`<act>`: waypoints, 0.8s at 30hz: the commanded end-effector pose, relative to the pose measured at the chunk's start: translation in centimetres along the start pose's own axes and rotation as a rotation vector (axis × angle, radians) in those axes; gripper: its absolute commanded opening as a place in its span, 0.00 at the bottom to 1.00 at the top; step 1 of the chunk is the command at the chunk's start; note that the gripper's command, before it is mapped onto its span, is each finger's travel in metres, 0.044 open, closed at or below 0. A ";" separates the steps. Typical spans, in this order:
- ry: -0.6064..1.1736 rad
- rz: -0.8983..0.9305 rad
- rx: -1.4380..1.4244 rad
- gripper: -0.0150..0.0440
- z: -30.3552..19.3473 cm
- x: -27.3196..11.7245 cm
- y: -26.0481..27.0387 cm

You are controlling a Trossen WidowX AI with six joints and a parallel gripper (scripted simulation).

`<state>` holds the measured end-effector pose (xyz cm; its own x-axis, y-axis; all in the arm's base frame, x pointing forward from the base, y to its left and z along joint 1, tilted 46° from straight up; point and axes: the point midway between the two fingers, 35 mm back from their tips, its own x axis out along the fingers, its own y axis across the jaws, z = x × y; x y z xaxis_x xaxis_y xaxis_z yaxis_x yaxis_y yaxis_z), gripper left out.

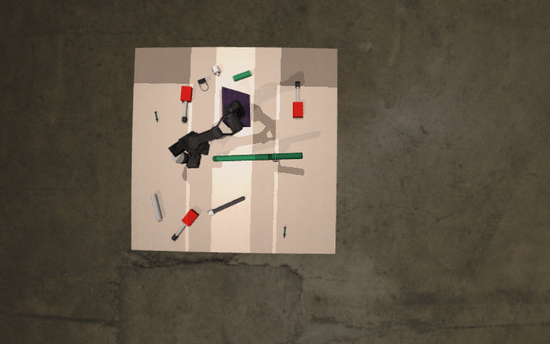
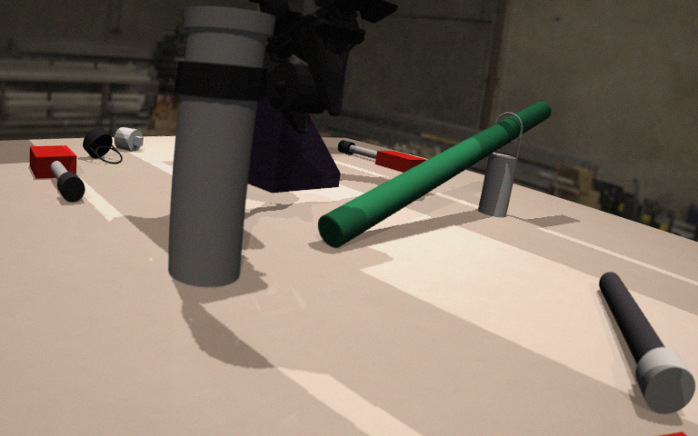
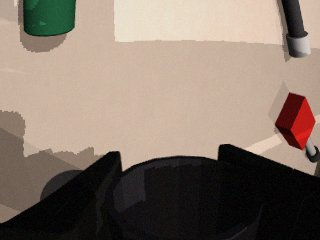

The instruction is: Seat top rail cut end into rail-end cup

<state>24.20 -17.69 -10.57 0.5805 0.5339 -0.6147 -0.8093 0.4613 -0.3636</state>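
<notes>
The big grey post stands at the left, with a black brace band just under its pale post cap. My gripper is beside the band, on its right side. In the wrist view my gripper is shut on the dark rail-end cup, which fills the gap between its fingers. The green top rail slopes through the wire loop cap on the small grey post. Its cut end rests on the table, apart from the cup.
Red-headed tools lie at the back left, back right and front left. A dark rod, a grey cylinder, a short green piece and the arm's purple base are also on the table.
</notes>
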 end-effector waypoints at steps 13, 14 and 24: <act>-0.001 0.001 0.012 0.25 0.0 0.1 0.1; -0.002 0.001 0.011 0.25 0.0 0.1 0.1; -0.006 0.000 0.002 0.25 0.0 0.1 0.1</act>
<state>24.23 -17.59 -10.70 0.5814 0.5379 -0.6104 -0.8089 0.4632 -0.3623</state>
